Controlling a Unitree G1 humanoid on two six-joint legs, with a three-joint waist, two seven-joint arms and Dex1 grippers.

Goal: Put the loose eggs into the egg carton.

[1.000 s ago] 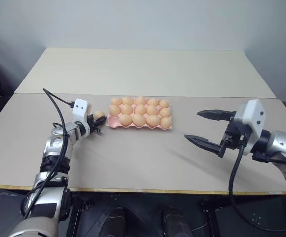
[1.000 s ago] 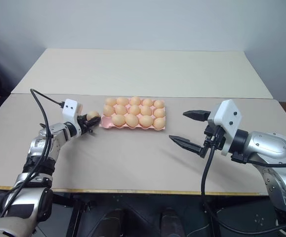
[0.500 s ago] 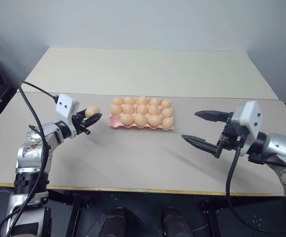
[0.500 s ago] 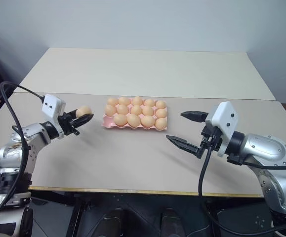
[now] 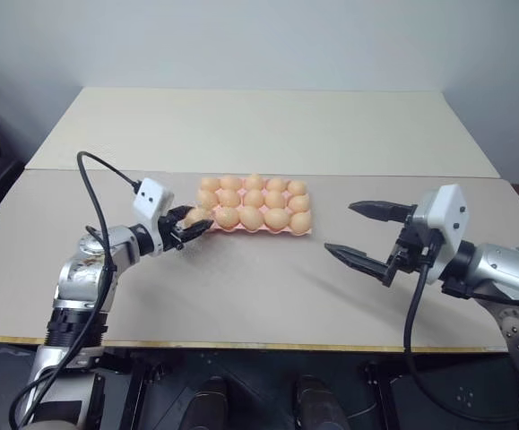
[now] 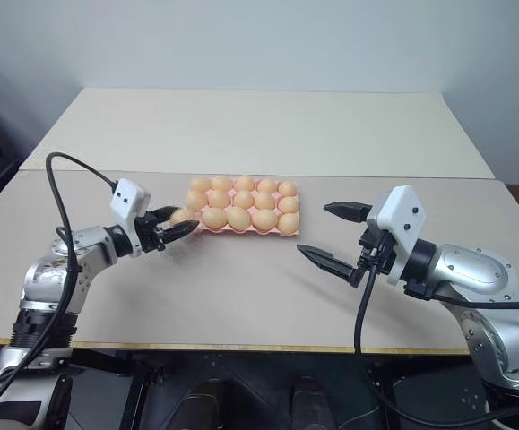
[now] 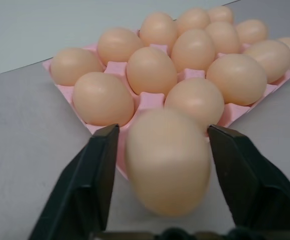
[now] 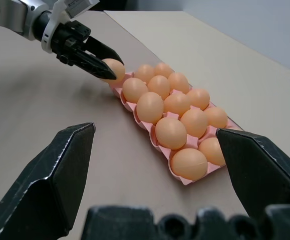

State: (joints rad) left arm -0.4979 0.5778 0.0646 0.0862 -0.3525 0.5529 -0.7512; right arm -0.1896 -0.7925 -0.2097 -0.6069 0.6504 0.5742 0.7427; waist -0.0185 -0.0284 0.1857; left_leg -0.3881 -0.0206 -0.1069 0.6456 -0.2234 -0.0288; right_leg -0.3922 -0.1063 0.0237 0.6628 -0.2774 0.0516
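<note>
Left gripper (image 5: 194, 224) is reaching forward with jaws partly spread; right gripper (image 5: 359, 233) is hovering, jaws gaping wide.

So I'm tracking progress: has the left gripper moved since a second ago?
Yes. The left gripper with its egg now sits at the carton's near-left corner.

You are looking at a bare test room, more lab than home: two plain beige tables (image 5: 268, 125) pushed end to end against a blank pale wall (image 5: 259, 40), with exposed black cables (image 5: 93, 193) looping off the robot's arms (nothing domestic is in sight).
</note>
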